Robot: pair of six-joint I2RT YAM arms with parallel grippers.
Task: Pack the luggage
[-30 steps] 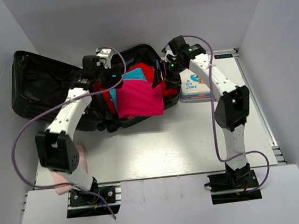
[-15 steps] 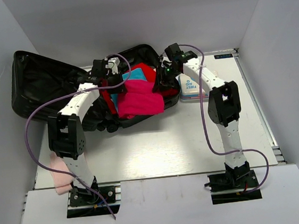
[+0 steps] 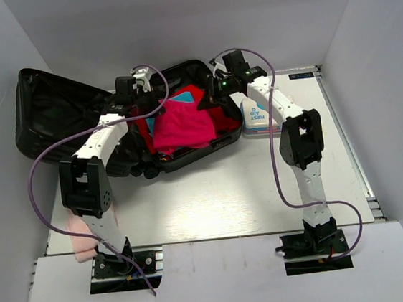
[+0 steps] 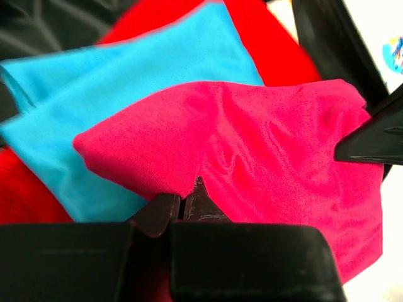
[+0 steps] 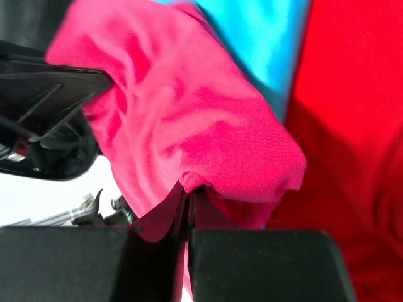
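Left gripper (image 4: 186, 202) and right gripper (image 5: 187, 198) each pinch, jaws closed, an edge of the pink cloth (image 3: 181, 124) over the open luggage (image 3: 54, 116), lying at eleven o'clock on the table (image 3: 214, 200).

Magenta cloth (image 4: 264, 157) hides the tips of the left gripper (image 4: 187, 200) and right gripper (image 5: 187, 196); the right arm (image 3: 277, 98) covers part of the tin (image 3: 254, 116).

White bench (image 3: 214, 200), walls on three sides. Luggage (image 3: 50, 120) lies open at far left, lid flopped out to the left. First-aid tin (image 3: 258, 118) just right of it, contact unclear. Pale pink cloth (image 3: 80, 242) at the near-left edge by the left arm's base.
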